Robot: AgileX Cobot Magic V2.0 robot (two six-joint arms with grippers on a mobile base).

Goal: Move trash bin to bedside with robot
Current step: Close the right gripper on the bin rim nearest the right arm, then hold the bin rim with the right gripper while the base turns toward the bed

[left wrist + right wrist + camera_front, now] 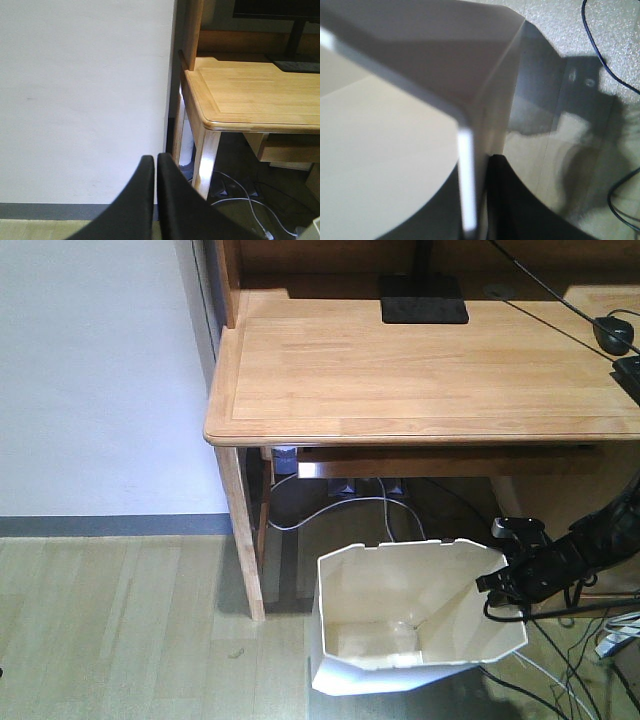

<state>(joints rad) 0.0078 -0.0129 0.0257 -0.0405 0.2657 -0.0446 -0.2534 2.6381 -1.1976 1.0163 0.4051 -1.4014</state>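
The white trash bin (400,620) is held up off the wood floor in front of the desk, tilted slightly, its angular rim open and its inside empty. My right gripper (497,580) reaches in from the right and is shut on the bin's right rim. In the right wrist view the thin bin wall (395,150) runs between the two black fingers of the right gripper (476,165), one inside and one outside. My left gripper (155,157) is shut with nothing in it, held up facing the white wall. The bedside is out of view.
A light wooden desk (420,370) stands over the bin, its front left leg (243,530) just left of it. A black monitor base (423,300) sits on the desk. Loose cables (570,670) lie on the floor at right. A white wall (100,370) closes the left side.
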